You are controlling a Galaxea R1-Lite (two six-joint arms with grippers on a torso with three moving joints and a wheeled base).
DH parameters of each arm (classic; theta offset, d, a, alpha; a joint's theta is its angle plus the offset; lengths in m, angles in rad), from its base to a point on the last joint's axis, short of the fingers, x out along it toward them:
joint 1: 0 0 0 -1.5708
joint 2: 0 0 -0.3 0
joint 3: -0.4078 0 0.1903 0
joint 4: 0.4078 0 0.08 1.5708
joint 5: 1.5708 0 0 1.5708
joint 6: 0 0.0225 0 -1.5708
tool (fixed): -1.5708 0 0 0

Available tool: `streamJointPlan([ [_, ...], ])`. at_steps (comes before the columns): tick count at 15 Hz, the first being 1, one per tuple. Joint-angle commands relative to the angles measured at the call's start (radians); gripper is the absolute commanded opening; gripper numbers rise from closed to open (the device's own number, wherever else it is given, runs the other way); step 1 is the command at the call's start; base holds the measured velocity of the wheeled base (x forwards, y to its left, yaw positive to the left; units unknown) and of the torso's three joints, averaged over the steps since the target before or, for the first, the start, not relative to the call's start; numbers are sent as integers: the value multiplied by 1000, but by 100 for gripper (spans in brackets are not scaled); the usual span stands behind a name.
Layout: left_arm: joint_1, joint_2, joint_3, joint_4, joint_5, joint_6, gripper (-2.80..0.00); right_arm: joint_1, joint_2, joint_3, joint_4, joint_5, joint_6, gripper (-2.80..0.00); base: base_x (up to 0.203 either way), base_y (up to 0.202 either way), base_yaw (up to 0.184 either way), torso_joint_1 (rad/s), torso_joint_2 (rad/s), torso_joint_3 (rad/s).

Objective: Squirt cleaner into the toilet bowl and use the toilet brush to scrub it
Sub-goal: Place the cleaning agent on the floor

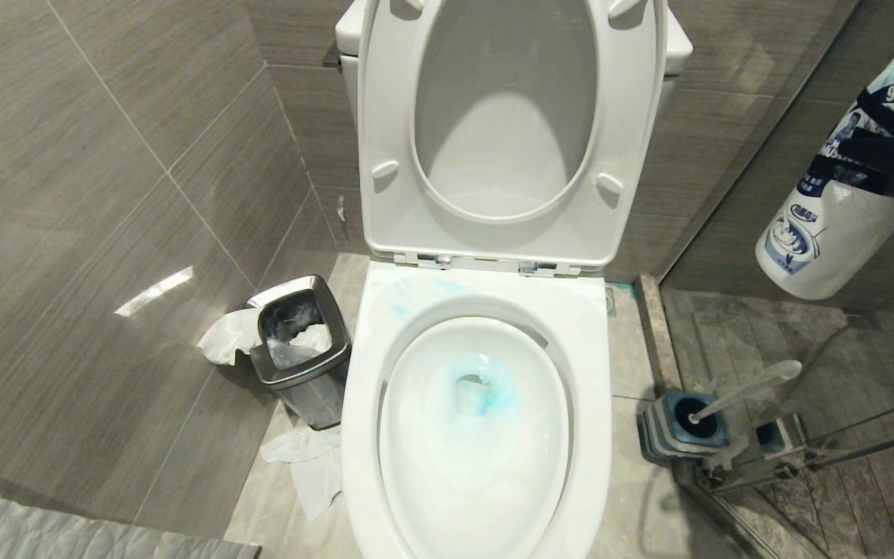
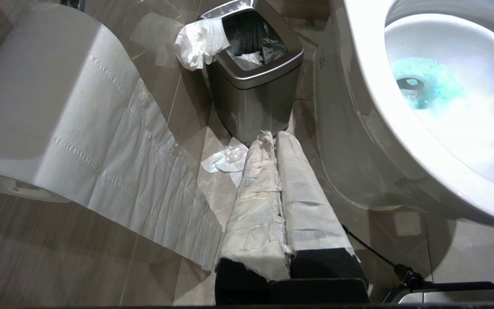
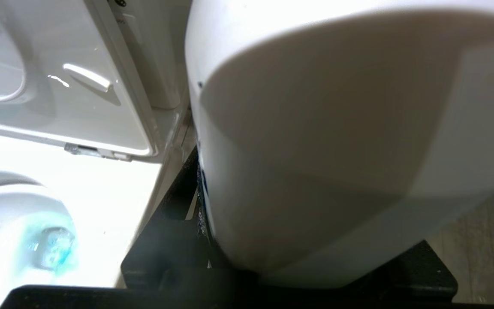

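I had the right gripper (image 1: 893,159) clamped around the white cleaner bottle (image 1: 843,202), held up at the far right, well clear of the toilet bowl (image 1: 478,481). Blue cleaner (image 1: 486,388) already tinted the water round the drain and smeared the far rim. The toilet brush (image 1: 742,392) stood in its holder (image 1: 680,427) on the floor to the right. I judged I should park the bottle upright, clear of that handle, before reaching. The left gripper (image 2: 272,141), paper-wrapped fingers closed together and empty, hung beside the waste bin (image 2: 253,73).

Bottle (image 1: 843,194) top — cut off; brush (image 1: 734,396) bristles — hidden.
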Motion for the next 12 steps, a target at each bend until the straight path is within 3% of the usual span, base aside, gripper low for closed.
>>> streamJointPlan([
  [1,0,1,2,0,1,4,-280,-9,35,44,-44,20,0,-280,0,0,0,0,0,0],
  [9,0,1,2,0,1,4,-280,-21,127,81,-157,36,3,-280,0,0,0,0,0,0],
  [12,0,1,1,0,1,6,-280,-21,152,76,-187,37,3,-280,0,0,0,4,2,-132],
])
